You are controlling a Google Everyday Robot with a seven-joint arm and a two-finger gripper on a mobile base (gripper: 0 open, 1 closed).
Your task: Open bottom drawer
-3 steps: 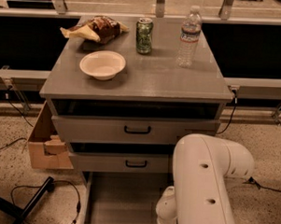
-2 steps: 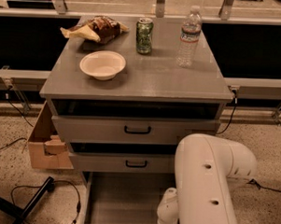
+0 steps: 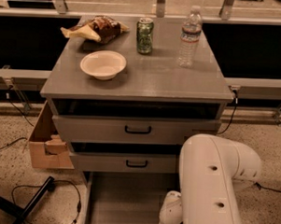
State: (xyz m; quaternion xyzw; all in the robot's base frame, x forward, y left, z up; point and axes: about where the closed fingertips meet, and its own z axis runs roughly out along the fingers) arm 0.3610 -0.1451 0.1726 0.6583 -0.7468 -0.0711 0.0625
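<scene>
The bottom drawer stands pulled out toward me, and its plain grey tray shows below the two upper fronts. Its front and black handle are out of view, below the frame's lower edge. My white arm hangs over the drawer's right side, and its wrist reaches down at the tray's right edge. My gripper is out of view, below the wrist and past the frame's bottom edge. Above are the tallest drawer front and the mid-sized front, each a little ajar.
On the cabinet top are a bowl, a green can, a water bottle and a snack bag. A cardboard box stands at the cabinet's left. Cables and a black bar lie on the floor.
My arm has edged slightly to the right. The drawers and the things on top have not moved.
</scene>
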